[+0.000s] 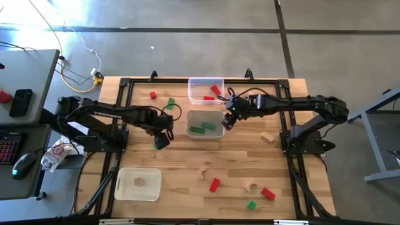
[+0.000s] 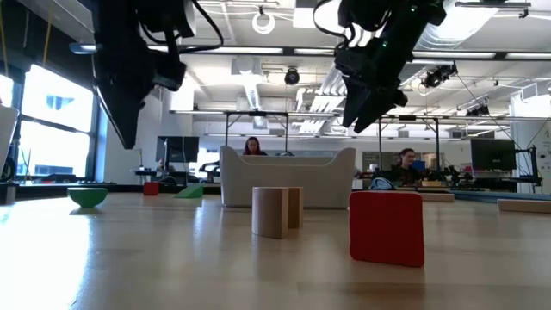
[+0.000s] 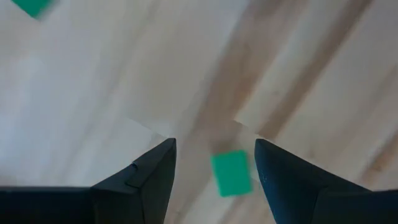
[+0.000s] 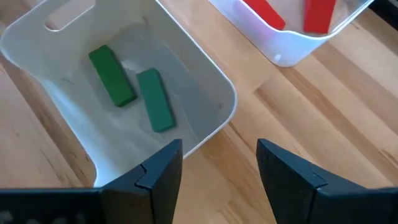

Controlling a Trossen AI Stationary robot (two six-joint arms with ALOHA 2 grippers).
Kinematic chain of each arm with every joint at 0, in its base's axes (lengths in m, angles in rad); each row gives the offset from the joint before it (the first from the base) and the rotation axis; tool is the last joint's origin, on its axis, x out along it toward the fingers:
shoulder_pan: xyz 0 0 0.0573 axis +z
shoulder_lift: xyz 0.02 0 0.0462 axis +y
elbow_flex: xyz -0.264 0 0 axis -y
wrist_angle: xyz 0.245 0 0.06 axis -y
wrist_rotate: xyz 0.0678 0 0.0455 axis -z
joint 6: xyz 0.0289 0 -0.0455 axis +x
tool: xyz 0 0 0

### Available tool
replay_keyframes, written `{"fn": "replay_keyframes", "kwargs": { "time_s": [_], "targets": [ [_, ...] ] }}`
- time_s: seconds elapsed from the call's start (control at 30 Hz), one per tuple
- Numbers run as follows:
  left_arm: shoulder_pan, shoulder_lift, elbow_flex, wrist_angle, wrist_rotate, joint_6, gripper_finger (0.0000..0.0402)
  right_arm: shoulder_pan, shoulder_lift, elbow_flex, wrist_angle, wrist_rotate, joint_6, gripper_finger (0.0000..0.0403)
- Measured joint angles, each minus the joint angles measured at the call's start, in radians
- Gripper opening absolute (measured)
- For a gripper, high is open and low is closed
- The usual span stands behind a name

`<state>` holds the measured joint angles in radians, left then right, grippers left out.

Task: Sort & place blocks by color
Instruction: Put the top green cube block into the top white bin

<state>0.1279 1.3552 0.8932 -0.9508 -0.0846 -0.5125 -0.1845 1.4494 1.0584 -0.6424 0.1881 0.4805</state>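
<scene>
So the left claw [image 1: 161, 141] hung over the table [image 1: 187, 169] just off the white tray's [image 1: 204, 123] left side, fingers apart, nothing gripped; its wrist camera showed a small green block [image 3: 231, 173] on the wood right below the gap. The right claw [image 1: 228, 121] sat at that tray's right edge, also spread and empty. Two green bars [image 4: 112, 75] lay inside the white tray, side by side. The clear tray [image 1: 206, 90] just behind it held two red blocks [image 1: 215, 90]. The other white tray [image 1: 138, 184], well forward-left of it, had one plain wooden block [image 1: 139, 182]. More loose blocks lay scattered: a red block [image 1: 152, 95] and a green one [image 1: 170, 101] behind-left, several red, green and wooden ones forward-right. The left arm carried white lettering, too small for me to read.
</scene>
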Motion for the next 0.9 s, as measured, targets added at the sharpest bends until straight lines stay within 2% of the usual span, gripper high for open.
{"fn": "replay_keyframes", "kwargs": {
  "time_s": [0.17, 0.43, 0.9],
  "targets": [
    [-0.021, 0.000, 0.000, -0.004, 0.073, -0.043, 0.0204, 0.016, 0.000, 0.000, -0.001, 0.019, 0.013, 0.0193],
    [-0.060, 0.000, -0.048, -0.017, 0.073, -0.169, 0.0204, 0.029, 0.001, 0.000, 0.000, 0.020, 0.017, 0.0193],
    [-0.059, 0.013, -0.128, 0.057, 0.081, -0.192, 0.0204, 0.029, 0.001, 0.000, 0.001, 0.021, 0.017, 0.0193]
  ]
}}
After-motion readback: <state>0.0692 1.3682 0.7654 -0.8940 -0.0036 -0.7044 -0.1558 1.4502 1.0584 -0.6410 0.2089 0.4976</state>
